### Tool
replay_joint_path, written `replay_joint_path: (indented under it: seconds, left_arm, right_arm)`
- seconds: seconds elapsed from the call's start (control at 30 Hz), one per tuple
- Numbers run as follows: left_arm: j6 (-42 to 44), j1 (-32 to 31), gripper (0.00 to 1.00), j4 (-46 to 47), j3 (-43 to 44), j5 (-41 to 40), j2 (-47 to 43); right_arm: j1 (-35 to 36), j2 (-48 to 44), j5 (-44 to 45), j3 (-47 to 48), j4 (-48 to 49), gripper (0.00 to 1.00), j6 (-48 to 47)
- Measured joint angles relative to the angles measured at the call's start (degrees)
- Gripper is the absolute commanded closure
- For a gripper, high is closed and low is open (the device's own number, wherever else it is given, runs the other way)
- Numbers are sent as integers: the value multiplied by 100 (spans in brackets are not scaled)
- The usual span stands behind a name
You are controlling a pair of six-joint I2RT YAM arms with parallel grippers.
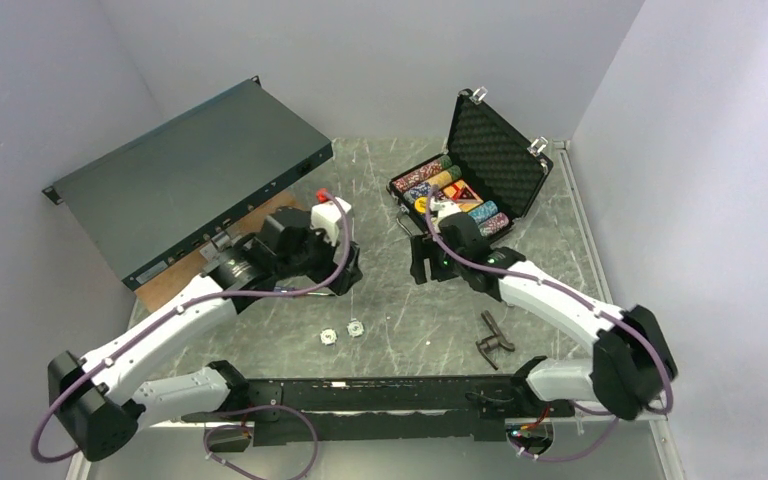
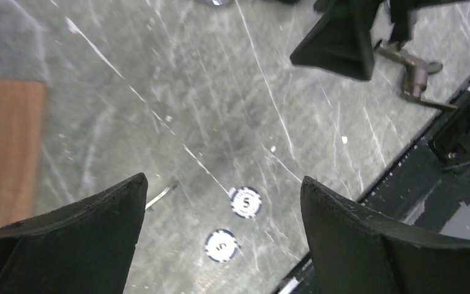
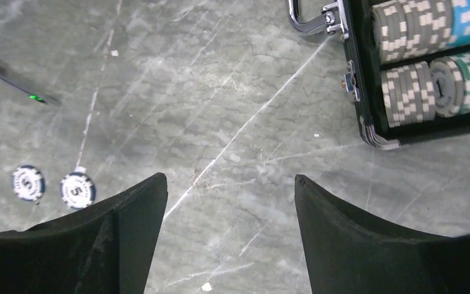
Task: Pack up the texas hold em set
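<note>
At far left a dark rack unit [image 1: 190, 175] lies partly over a brown board [image 1: 165, 282]. My left gripper [image 2: 222, 184] hangs over the table [image 1: 400, 300], its fingers spread wide and holding nothing. Two loose chips [image 1: 328, 337], white with dark edge marks, lie just beside each other on the marbled top, between my two arms. My right gripper [image 3: 229, 179] is also spread and empty, near the handle side of the black briefcase [image 1: 495, 155]. The case stands open at the back right, with rows of multicoloured poker chips [image 1: 450, 190] inside. A small dark tool [image 1: 495, 335] lies beside my right arm.
</note>
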Motion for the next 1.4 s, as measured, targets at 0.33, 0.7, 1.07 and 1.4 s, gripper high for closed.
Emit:
replay_joint_path:
  seconds: [0.33,0.7,1.07,1.4]
  left_arm:
    - [-1915,-1169,6,-444,-680,-1001,704]
    - [-3233,-1318,12,-758,-789,-1613,1635]
    - [-3209,-1445,18,-702,-474,-1578,2398]
    - [-3204,-1574,24,-697,-330,-1473,2968]
  right_arm:
    - [-125,-1274,52,-487,223,13,162]
    - [-273,-1786,527,-909,260,10,321]
    - [-339,-2374,1062,-1099,221,6,422]
    - [-343,-2210,1075,-1110,208,6,481]
